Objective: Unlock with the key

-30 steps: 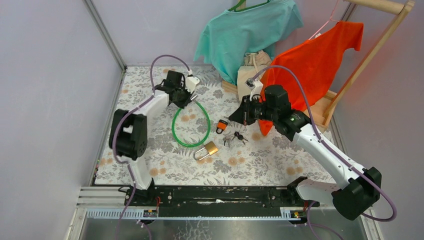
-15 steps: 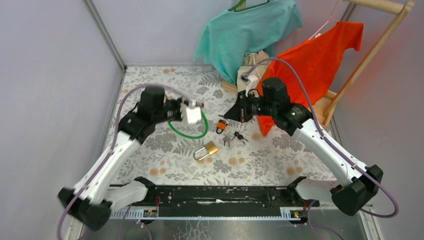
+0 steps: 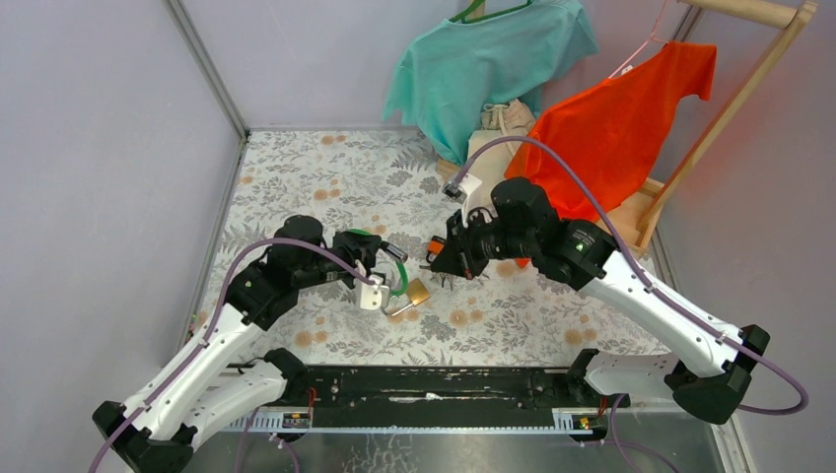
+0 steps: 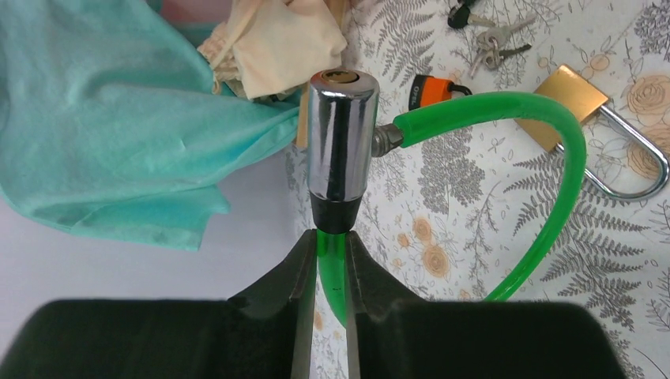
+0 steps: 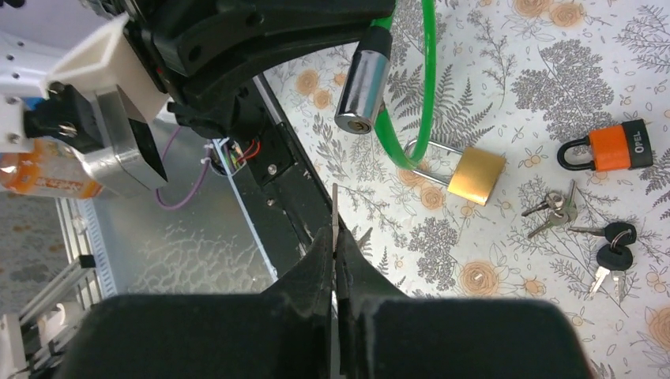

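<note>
The left gripper (image 4: pixel 325 241) is clamped on the cable lock (image 4: pixel 341 134), gripping its glossy green cord just below the smooth chrome cylinder, above the floral-print surface (image 4: pixel 474 205). The right gripper (image 5: pixel 334 237) is pinched together on a thin, flat metal key (image 5: pixel 334 207), apart from the cylinder. A nearby orange padlock (image 5: pixel 612 148) reads "OPEL".

Can see just a thin edge-on sliver of the key (image 5: pixel 335 209), rest buried between the right gripper (image 5: pixel 333 235) fingers. Lose sight of the green cable (image 4: pixel 545 229) down behind the left gripper (image 4: pixel 332 237) body. Can't see half the orange padlock (image 4: pixel 430 88) either, tucked behind that cable. Clipped at the frame's edge: brass padlock (image 4: pixel 565 103) shackle, key bunch (image 4: pixel 490 43). From overhead, can't pick out the held key at all, far too small.
</note>
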Controlling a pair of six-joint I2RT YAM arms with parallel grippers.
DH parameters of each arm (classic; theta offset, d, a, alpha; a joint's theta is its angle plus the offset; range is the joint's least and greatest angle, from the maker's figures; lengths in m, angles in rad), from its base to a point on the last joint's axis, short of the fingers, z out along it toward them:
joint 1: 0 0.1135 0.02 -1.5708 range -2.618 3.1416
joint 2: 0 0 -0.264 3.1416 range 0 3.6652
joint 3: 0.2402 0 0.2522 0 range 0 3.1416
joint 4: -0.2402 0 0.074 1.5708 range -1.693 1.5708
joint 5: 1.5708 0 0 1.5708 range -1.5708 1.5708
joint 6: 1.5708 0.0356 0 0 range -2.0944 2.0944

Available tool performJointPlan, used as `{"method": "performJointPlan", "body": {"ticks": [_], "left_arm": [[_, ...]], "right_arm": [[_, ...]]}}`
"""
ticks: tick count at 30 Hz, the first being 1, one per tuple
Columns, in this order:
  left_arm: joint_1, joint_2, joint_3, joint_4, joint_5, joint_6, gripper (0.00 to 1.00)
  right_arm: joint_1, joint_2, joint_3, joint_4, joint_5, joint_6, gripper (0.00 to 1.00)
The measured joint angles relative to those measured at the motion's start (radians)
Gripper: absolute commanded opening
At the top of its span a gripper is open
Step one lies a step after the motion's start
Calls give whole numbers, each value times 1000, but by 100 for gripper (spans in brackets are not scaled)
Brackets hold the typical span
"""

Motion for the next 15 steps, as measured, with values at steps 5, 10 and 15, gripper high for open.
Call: {"method": "performJointPlan", "body": {"ticks": [5, 10, 15], "left_arm": [[-19, -27, 0, 15, 12, -13, 0], [-32, -45, 0, 31, 21, -33, 0], [-38, -45, 0, 32, 23, -55, 0]], "right_arm": [[69, 0, 3, -20, 85, -12, 0], [89, 0, 7, -18, 143, -19, 0], [114, -3, 7, -1, 189, -33, 0]]}}
